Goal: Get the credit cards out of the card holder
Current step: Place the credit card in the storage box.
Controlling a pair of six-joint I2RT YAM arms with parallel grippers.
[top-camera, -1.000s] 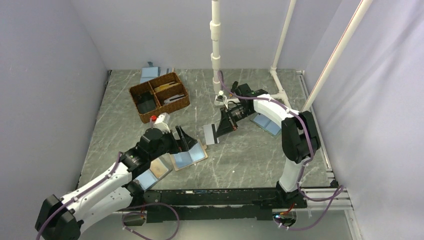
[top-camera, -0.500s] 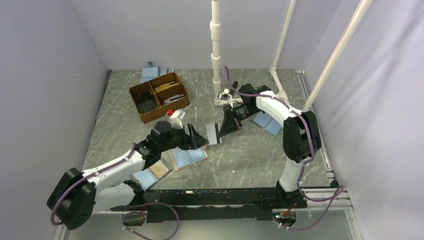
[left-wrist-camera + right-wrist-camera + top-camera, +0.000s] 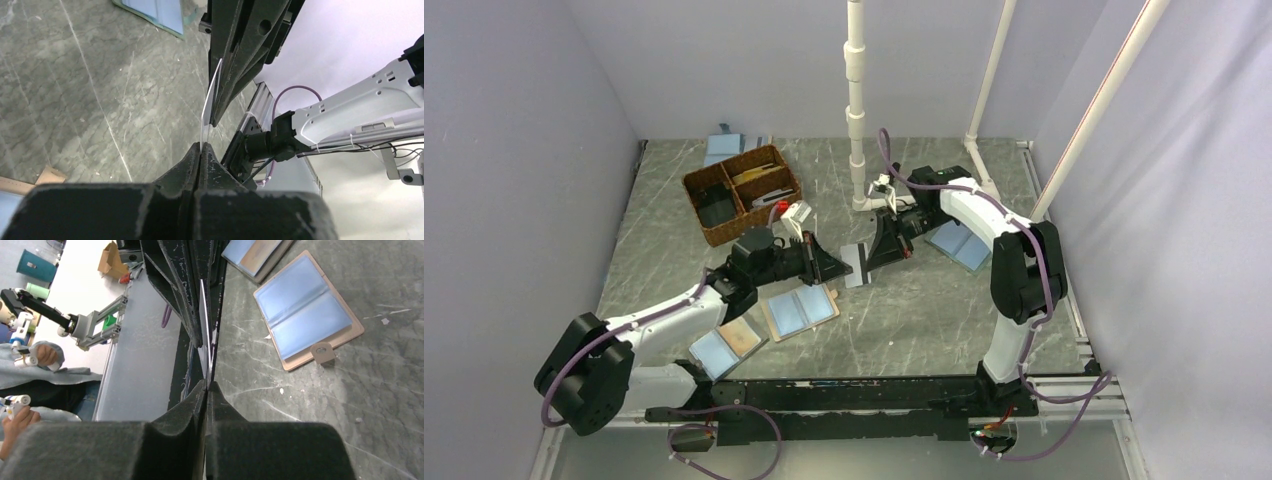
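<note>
Nearest the arm bases, just left of the card holder (image 3: 802,310), lies a folder with a brown half (image 3: 727,345); it is no part of this job. The card holder itself lies flat and spread open on the table (image 3: 924,320), its blue inner panels facing up. The right wrist view shows no card standing out of its pockets, though I cannot tell whether one sits flush inside.

Just beyond the holder's far right corner, a single card (image 3: 853,266) hangs in the air above the table, held on edge. The left gripper (image 3: 834,270) has its fingers pressed together on one end of it, and the right gripper (image 3: 872,256) is clamped on the opposite end, so both arms grip the same card at once. This looks like a handover in mid-air: at least one card is out of the holder but has not been put down anywhere.

Further off, left and beyond the holder, stands a wicker basket (image 3: 762,222) with dark items in its compartments. To the holder's far right a plain blue folder (image 3: 964,252) lies partly under the right arm.

What seems left: one gripper lets go, the card is set down, and the holder is checked for more.
</note>
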